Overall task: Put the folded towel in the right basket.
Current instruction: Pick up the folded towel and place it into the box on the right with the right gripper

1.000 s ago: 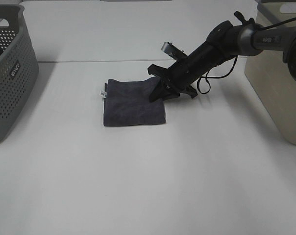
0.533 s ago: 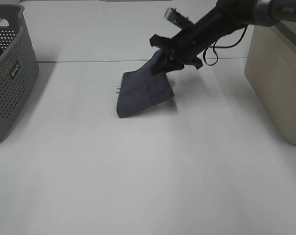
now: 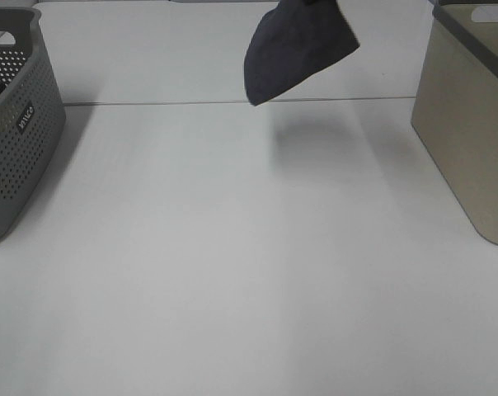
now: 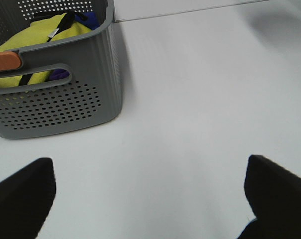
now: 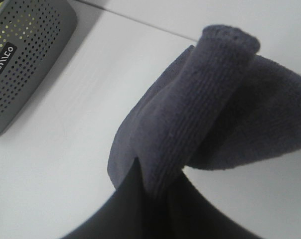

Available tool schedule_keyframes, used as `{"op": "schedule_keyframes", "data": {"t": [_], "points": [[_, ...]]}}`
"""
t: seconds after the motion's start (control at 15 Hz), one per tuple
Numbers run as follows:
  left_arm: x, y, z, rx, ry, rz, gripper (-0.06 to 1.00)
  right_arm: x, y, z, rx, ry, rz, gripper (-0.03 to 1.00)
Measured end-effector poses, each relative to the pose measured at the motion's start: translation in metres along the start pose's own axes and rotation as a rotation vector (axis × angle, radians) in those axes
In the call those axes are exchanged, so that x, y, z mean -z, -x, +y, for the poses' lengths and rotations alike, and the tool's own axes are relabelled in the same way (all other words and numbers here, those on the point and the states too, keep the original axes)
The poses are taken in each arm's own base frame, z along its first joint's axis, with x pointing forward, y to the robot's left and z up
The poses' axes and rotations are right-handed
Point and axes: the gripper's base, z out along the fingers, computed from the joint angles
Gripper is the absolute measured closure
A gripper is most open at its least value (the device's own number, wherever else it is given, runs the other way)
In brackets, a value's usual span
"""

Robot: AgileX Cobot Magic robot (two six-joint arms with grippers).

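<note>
The folded dark grey towel (image 3: 297, 45) hangs high in the air at the top of the high view, left of the beige right basket (image 3: 472, 124). My right gripper is out of frame in the high view. In the right wrist view my right gripper (image 5: 155, 191) is shut on the towel (image 5: 200, 109), which bunches between its fingers. My left gripper's dark fingers (image 4: 21, 199) show spread wide apart over bare table, with nothing between them.
A grey perforated basket (image 3: 14, 124) stands at the far left; in the left wrist view this basket (image 4: 56, 99) holds yellow and blue cloth. The towel's shadow (image 3: 315, 136) lies on the white table.
The right gripper has lifted the towel off the table, up and to the right toward the beige basket. The arm has left the high view.
</note>
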Motion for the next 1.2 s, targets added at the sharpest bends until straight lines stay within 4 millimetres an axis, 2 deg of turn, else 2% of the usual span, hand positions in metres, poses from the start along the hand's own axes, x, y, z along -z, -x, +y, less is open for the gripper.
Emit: {"op": "schedule_keyframes", "data": {"t": [0.07,0.2,0.27,0.33,0.47,0.67,0.8,0.93,1.0,1.2], "points": [[0.0,0.0,0.0,0.0,0.0,0.0,-0.03,0.026,0.004,-0.007,-0.018,-0.032,-0.031,0.92],[0.0,0.0,0.0,0.0,0.0,0.0,-0.03,0.074,0.003,-0.034,-0.078,-0.104,-0.083,0.92],[0.0,0.0,0.0,0.0,0.0,0.0,-0.03,0.109,-0.003,-0.059,-0.138,-0.163,-0.107,0.92],[0.0,0.0,0.0,0.0,0.0,0.0,-0.03,0.121,-0.006,-0.068,-0.159,-0.185,-0.116,0.92],[0.0,0.0,0.0,0.0,0.0,0.0,-0.03,0.161,-0.021,-0.103,-0.259,-0.267,-0.149,0.92],[0.0,0.0,0.0,0.0,0.0,0.0,-0.03,0.204,-0.048,-0.149,-0.402,-0.376,-0.18,0.92],[0.0,0.0,0.0,0.0,0.0,0.0,-0.03,0.208,-0.059,-0.163,-0.438,-0.412,-0.171,0.92],[0.0,0.0,0.0,0.0,0.0,0.0,-0.03,0.195,-0.069,-0.178,-0.464,-0.441,-0.135,0.91],[0.0,0.0,0.0,0.0,0.0,0.0,-0.03,0.186,-0.073,-0.185,-0.488,-0.442,-0.117,0.88],[0.0,0.0,0.0,0.0,0.0,0.0,-0.03,0.161,-0.085,-0.208,-0.547,-0.455,-0.081,0.63]]}}
